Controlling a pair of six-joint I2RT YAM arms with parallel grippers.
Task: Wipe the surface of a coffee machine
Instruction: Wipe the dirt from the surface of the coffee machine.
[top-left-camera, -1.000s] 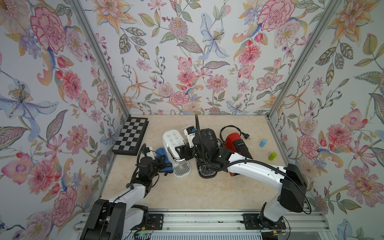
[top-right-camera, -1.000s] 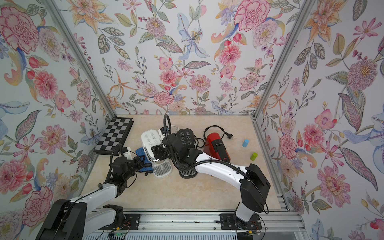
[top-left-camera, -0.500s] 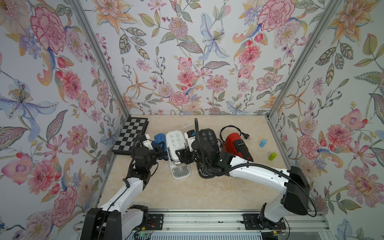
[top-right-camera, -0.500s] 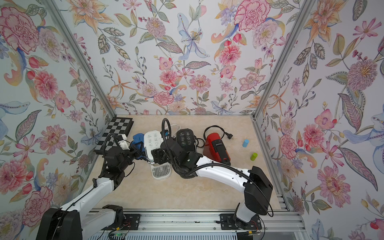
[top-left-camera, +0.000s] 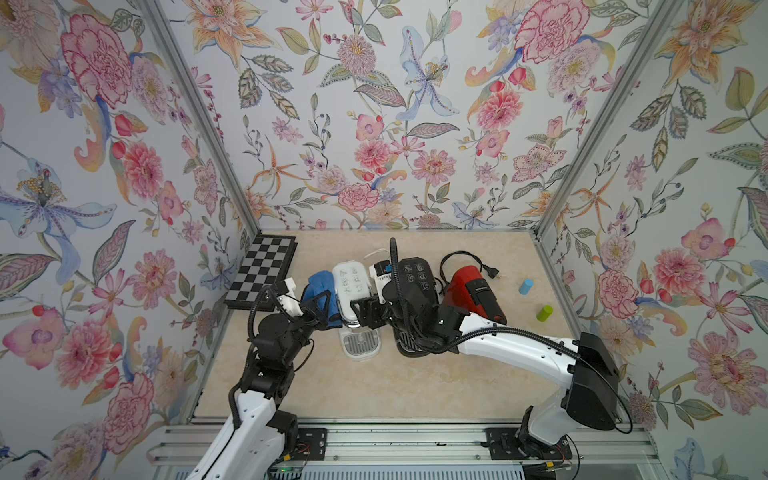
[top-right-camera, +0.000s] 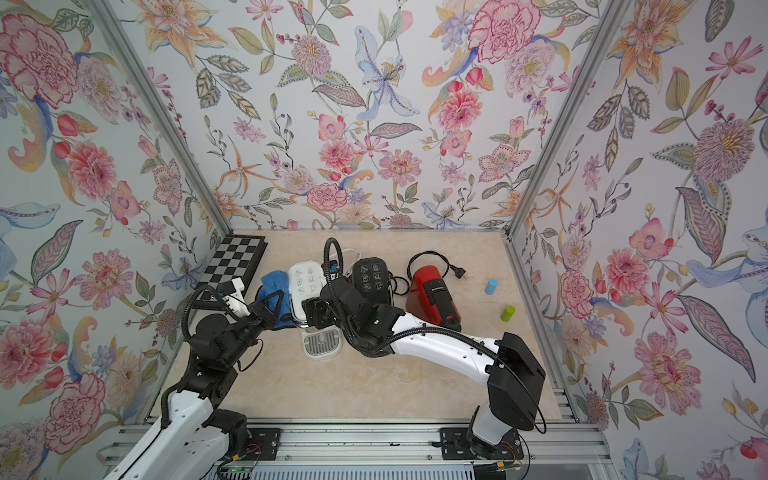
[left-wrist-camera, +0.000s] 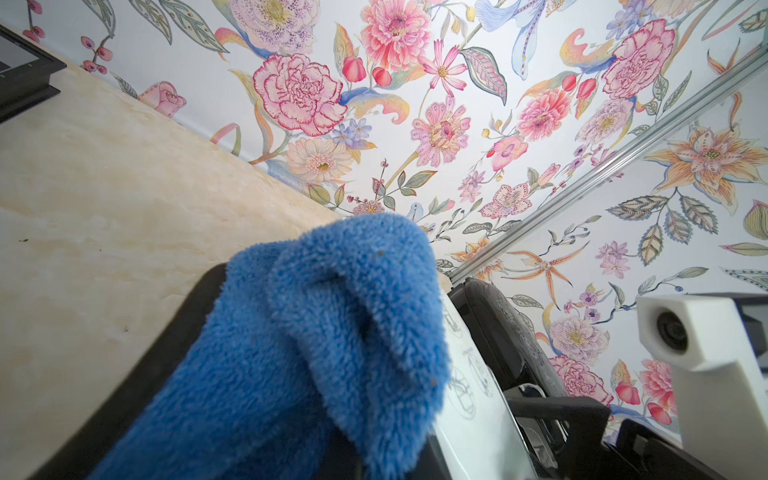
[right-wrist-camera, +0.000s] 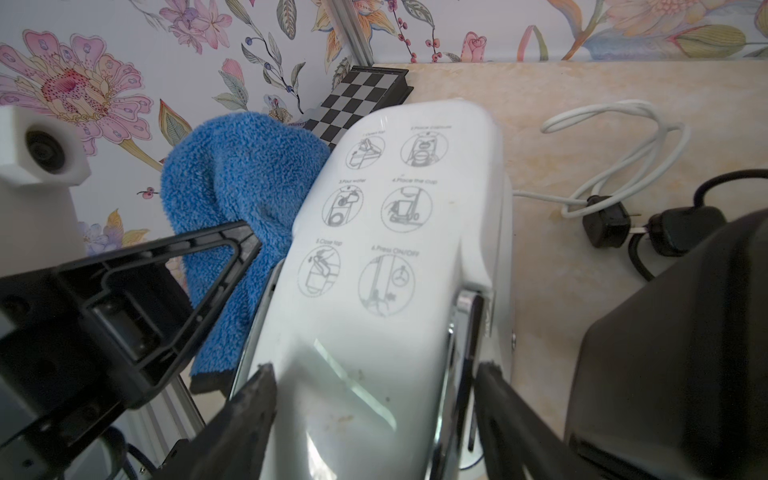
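Three coffee machines, the black machine (top-left-camera: 415, 270) half hidden by the right arm (top-left-camera: 519, 345). Left gripper (top-left-camera: 328, 307) pinches one blue cloth (left-wrist-camera: 332, 332); right gripper (right-wrist-camera: 374, 374), wide, clasps the white machine (right-wrist-camera: 395, 228).

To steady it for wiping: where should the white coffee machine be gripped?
Clamp the white coffee machine across its narrow upper body, a finger on each smooth side wall, coming from the front above the drip tray, as the right gripper does.
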